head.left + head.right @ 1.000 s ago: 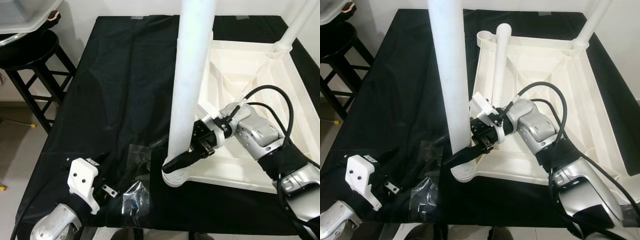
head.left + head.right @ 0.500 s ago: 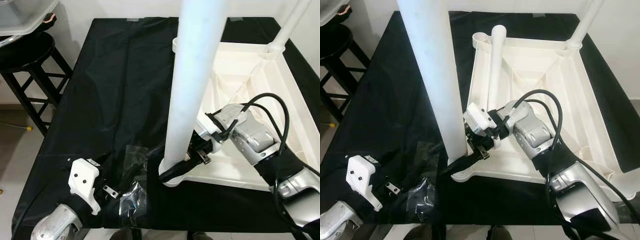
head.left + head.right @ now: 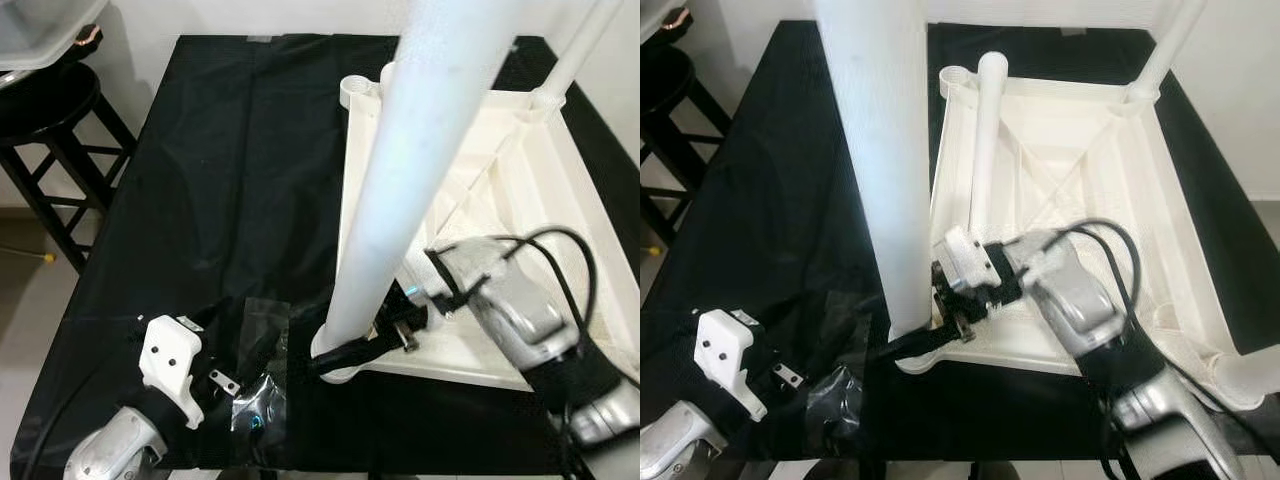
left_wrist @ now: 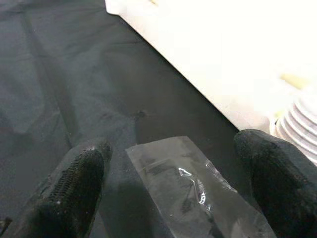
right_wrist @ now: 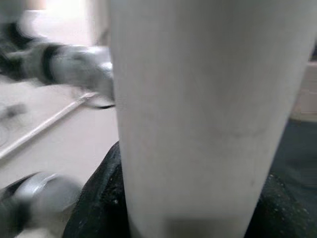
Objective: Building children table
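No text, label, brand, number or sign can be read anywhere in these views; every surface in sight is plain, with no lettering legible on it.

A room in a home: pale floor (image 3: 30, 290), white wall (image 3: 260, 15), a black stool (image 3: 50, 120) beside a surface draped in black cloth (image 3: 220, 180), where a white plastic children's table (image 3: 1080, 160) lies upside down for assembly.
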Available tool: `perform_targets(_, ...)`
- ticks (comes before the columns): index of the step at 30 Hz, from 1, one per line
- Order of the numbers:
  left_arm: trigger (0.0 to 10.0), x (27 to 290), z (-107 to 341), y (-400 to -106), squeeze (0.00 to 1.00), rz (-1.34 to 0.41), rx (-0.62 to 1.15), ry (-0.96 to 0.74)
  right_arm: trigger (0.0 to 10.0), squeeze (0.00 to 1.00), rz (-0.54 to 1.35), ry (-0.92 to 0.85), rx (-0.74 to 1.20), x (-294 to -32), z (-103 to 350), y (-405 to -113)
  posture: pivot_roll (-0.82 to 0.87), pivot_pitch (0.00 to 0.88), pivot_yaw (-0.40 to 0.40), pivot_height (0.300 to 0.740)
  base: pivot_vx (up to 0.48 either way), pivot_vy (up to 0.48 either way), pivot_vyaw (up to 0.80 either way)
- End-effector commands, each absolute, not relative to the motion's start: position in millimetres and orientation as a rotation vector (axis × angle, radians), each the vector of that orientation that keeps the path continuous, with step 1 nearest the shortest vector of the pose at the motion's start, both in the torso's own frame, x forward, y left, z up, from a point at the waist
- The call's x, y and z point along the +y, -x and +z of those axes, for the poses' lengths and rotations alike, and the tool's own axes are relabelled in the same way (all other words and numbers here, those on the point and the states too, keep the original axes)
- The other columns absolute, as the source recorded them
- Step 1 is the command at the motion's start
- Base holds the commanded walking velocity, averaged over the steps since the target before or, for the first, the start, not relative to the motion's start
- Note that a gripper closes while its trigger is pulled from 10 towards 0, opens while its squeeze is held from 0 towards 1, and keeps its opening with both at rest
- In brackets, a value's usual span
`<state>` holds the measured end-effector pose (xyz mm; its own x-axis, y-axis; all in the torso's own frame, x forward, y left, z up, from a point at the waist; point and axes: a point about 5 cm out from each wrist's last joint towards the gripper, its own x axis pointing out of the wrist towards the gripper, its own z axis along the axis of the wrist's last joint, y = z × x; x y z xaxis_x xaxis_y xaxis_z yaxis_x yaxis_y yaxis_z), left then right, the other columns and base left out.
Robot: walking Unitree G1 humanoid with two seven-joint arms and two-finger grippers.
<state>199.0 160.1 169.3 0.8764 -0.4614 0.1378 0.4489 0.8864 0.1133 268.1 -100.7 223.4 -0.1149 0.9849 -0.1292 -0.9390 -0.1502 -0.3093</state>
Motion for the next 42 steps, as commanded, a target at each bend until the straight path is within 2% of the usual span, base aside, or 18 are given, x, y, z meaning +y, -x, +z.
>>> perform_targets(1,10.0,161,167,-196,0.00,-0.479,-0.152,-0.088,10.0,0.00,1.559,0.359,0.077,-103,182,-266,0.04,0.308,-0.030,0.740,0.000,0.000,0.00)
perform_targets(2,10.0,161,167,-197,0.00,-0.479,-0.153,-0.088,10.0,0.00,1.450,0.376,0.116,-101,174,-266,0.04,0.306,-0.031,0.740,0.000,0.000,0.00)
perform_targets(3,10.0,162,167,-198,0.00,-0.479,-0.155,-0.090,10.0,0.00,1.063,0.418,0.205,-102,160,-281,0.03,0.299,-0.030,0.740,0.000,0.000,0.00)
perform_targets(4,10.0,162,167,-198,0.00,-0.479,-0.156,-0.092,10.0,0.00,0.774,0.458,0.258,-109,151,-290,0.03,0.299,-0.030,0.740,0.000,0.000,0.00)
perform_targets(5,10.0,163,168,-199,0.00,-0.479,-0.160,-0.093,10.0,0.00,0.696,0.447,0.261,-109,147,-283,0.04,0.293,-0.030,0.740,0.000,0.000,0.00)
perform_targets(10,10.0,165,170,-202,0.00,-0.480,-0.169,-0.101,10.0,0.00,0.633,0.292,0.210,-101,146,-273,0.04,0.269,-0.007,0.740,0.000,0.000,0.00)
perform_targets(15,10.0,170,176,-208,0.00,-0.487,-0.186,-0.122,10.0,0.00,0.547,0.261,0.152,-99,151,-282,0.05,0.255,-0.001,0.740,0.000,0.000,0.00)
perform_targets(21,10.0,174,181,-214,0.00,-0.481,-0.209,-0.135,10.0,0.00,0.405,0.094,0.093,-94,160,-286,0.05,0.241,0.013,0.740,0.000,0.000,0.00)
perform_targets(27,10.0,174,183,-217,0.00,-0.494,-0.217,-0.144,10.0,0.00,0.297,0.091,0.067,-102,164,-288,0.05,0.235,0.025,0.740,0.000,0.000,0.00)
perform_targets(42,10.0,170,192,-225,0.00,-0.531,-0.248,-0.146,10.0,0.00,0.298,0.114,0.009,-102,170,-288,0.03,0.235,0.041,0.740,0.000,0.000,0.00)
